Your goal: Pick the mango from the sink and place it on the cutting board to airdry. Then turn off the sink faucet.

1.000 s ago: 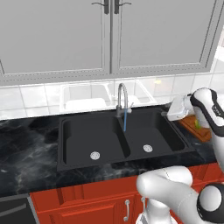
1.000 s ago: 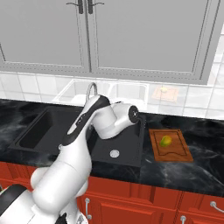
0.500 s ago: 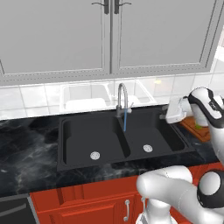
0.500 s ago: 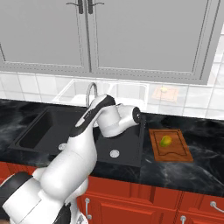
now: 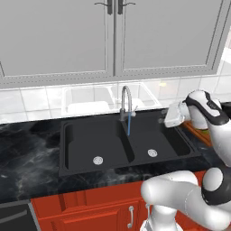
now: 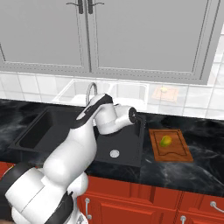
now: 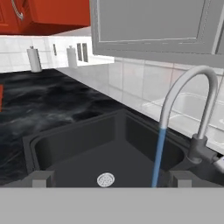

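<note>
Mango (image 6: 166, 141) sits on cutting board (image 6: 171, 153), right of frame; step now is faucet (image 7: 192, 113), water running. Fingers (image 7: 43, 178) spread, empty; approach the side lever squarely, push gently.

Both base views look down on the sink (image 5: 126, 144) from opposite sides; hand view faces it closer.

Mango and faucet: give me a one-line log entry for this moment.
mango: on cutting board | sink faucet: running | gripper: open, empty
</note>
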